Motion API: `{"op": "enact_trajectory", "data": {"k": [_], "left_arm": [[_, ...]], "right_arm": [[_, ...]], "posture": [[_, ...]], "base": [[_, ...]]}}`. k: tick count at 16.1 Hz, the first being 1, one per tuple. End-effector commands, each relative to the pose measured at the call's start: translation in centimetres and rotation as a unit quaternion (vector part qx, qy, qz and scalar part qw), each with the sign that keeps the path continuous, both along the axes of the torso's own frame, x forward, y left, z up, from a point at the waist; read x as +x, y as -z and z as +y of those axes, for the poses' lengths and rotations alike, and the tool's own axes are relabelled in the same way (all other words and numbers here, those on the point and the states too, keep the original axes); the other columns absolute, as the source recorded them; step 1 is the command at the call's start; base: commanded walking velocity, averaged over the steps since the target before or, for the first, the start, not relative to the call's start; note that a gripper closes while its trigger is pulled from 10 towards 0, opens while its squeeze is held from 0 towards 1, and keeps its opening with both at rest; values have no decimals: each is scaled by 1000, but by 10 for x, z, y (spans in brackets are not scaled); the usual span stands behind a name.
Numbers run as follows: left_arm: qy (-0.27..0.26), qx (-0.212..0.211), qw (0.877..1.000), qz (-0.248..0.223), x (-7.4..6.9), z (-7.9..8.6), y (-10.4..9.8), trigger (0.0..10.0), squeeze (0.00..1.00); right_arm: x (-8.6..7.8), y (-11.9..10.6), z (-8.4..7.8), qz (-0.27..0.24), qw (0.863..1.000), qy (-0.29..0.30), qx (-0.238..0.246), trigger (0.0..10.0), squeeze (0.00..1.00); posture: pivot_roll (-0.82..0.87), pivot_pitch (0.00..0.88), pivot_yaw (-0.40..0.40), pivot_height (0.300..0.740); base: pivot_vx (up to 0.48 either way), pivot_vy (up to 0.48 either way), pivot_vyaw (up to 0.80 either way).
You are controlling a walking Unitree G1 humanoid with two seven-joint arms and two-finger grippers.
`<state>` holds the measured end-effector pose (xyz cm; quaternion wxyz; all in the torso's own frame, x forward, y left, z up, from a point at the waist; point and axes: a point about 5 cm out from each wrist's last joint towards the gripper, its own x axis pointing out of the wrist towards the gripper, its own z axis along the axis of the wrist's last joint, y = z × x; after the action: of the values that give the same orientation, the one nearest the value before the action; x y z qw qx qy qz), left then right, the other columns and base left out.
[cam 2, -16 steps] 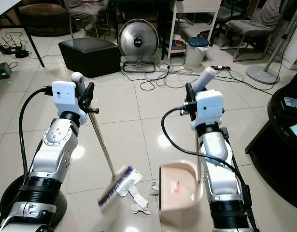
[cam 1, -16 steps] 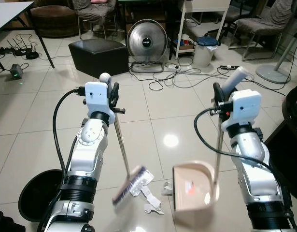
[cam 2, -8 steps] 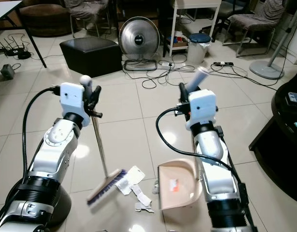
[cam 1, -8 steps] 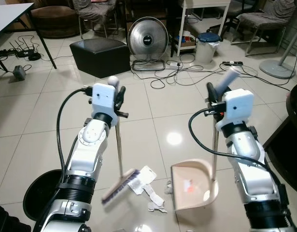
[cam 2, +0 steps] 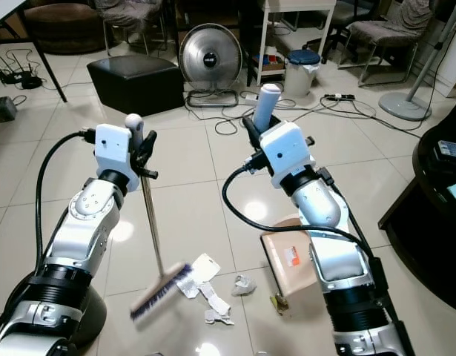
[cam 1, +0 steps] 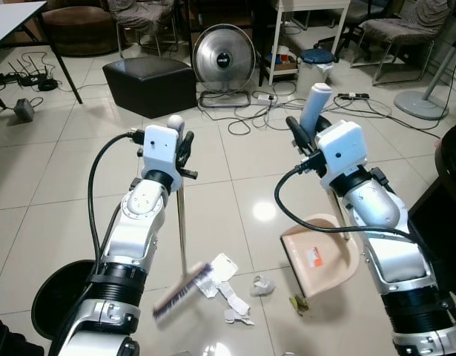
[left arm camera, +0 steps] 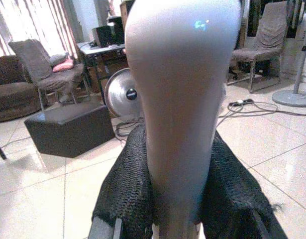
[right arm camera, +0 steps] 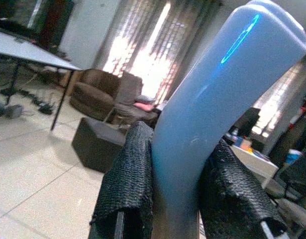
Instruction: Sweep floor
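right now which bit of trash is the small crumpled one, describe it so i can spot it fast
Start at the beige dustpan held by the right gripper. Toward the broom held by the left gripper, just off the pan's open edge, lies the crumpled paper ball. It is a tight grey-white wad, while the paper scraps beside it lie flat and elongated.

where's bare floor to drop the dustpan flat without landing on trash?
Bare tile lies ahead of the dustpan, toward the cables near the fan, and between the two arms around the light glare. Crowded: between broom head and dustpan, where paper scraps and a crumpled wad lie.
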<state>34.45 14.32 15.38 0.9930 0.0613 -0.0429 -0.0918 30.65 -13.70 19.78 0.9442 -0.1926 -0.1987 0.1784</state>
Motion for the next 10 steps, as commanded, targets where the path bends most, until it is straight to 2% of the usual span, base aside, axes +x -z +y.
{"op": "enact_trajectory", "data": {"k": [1, 2, 3, 5, 7, 10], "left_arm": [[-27, 23, 999, -28, 3, 12, -13, 10000, 0], [-52, 37, 998, -21, 3, 21, -11, 10000, 0], [-61, 30, 997, -22, 3, 23, -11, 10000, 0], [-60, 27, 997, -28, 1, 20, -10, 10000, 0], [-84, 24, 996, -16, 0, 16, 1, 10000, 0], [-116, -12, 993, -27, -4, 19, 0, 10000, 0]], "right_arm": [[-2, 0, -6, -20, 999, 30, 11, 10000, 0], [-4, 1, -8, -24, 998, 54, 30, 10000, 0], [-7, 3, -13, -21, 996, 73, 46, 10000, 0], [-10, 6, -16, -21, 994, 85, 57, 10000, 0], [-11, 19, -26, -13, 987, 132, 95, 10000, 0], [-12, 34, -33, -23, 982, 171, 80, 10000, 0]], "posture": [[-115, 5, 68, 740], [-127, 26, 90, 740], [-124, 40, 92, 740], [-128, 67, 91, 740], [-105, 109, 72, 740], [-63, 179, 81, 740]], "base": [[0, 0, 0], [0, 0, 0], [0, 0, 0], [0, 0, 0], [0, 0, 0], [0, 0, 0]]}}
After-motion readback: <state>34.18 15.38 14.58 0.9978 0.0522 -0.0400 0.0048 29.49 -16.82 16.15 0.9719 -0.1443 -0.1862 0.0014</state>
